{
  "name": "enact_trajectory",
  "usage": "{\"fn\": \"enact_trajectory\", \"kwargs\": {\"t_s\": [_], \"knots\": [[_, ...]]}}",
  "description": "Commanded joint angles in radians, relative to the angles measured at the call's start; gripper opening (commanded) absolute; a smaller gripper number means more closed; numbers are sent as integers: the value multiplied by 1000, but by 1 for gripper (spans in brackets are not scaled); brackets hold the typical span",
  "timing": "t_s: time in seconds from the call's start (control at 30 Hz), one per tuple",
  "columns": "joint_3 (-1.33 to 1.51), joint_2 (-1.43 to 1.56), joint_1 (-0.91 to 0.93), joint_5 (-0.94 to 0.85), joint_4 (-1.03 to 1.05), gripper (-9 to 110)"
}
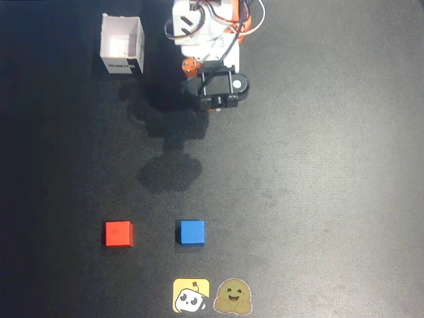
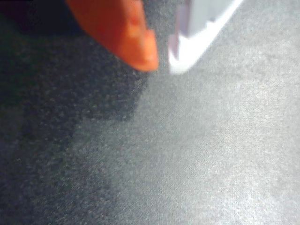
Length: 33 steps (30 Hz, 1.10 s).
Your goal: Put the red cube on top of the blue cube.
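Wrist view, blurred: hand [image 2: 161, 61] fingertips seemingly nearly closed, empty; cubes unseen.

I see a dark table [image 1: 318, 165]. On it: red cube [image 1: 118, 233], blue cube [image 1: 191, 232] just beside, apart. White box [image 1: 122, 45] far corner, two stickers [image 1: 213, 296] near edge.

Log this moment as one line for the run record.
stage: not started | gripper: nearly shut, empty | red cube: on table, left of blue cube, apart
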Motion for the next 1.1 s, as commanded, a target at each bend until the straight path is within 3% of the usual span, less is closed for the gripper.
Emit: {"fn": "enact_trajectory", "kwargs": {"t_s": [0.0, 1.07], "knots": [[-6, 11, 2, -6, 2, 0], [-20, 11, -2, 35, -17, 1]]}}
